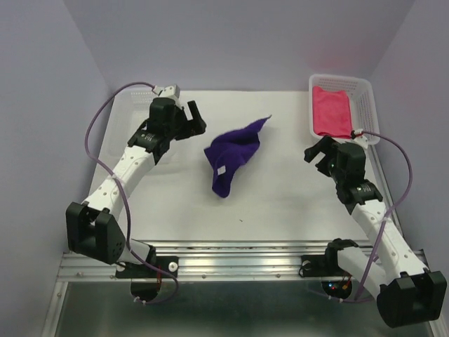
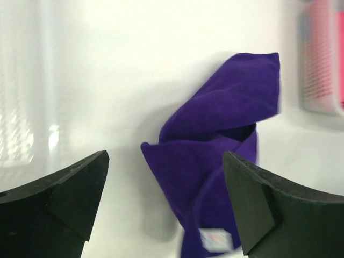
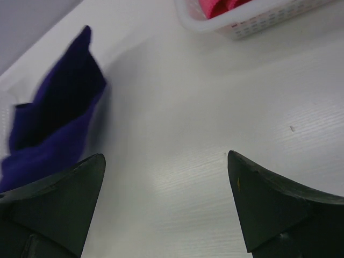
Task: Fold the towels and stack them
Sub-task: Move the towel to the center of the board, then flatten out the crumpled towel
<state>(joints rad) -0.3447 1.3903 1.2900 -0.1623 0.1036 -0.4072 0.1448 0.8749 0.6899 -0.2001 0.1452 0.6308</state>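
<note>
A dark purple towel (image 1: pixel 231 156) lies crumpled on the white table, its white tag (image 1: pixel 220 170) showing near the lower end. My left gripper (image 1: pixel 196 121) hovers just left of it, open and holding nothing. In the left wrist view the purple towel (image 2: pixel 215 140) sits ahead between the left gripper's (image 2: pixel 165 157) spread fingers, apart from both. A magenta-pink towel (image 1: pixel 332 111) lies in the basket at the back right. My right gripper (image 1: pixel 317 151) is open over bare table, right of the purple towel (image 3: pixel 54 123) and in front of that basket.
The white mesh basket (image 1: pixel 370 105) with the pink towel stands at the back right corner, its wall (image 3: pixel 258 24) close ahead of the right gripper. Another white mesh basket (image 1: pixel 130 105) stands at the back left, behind the left arm. Walls close in on three sides.
</note>
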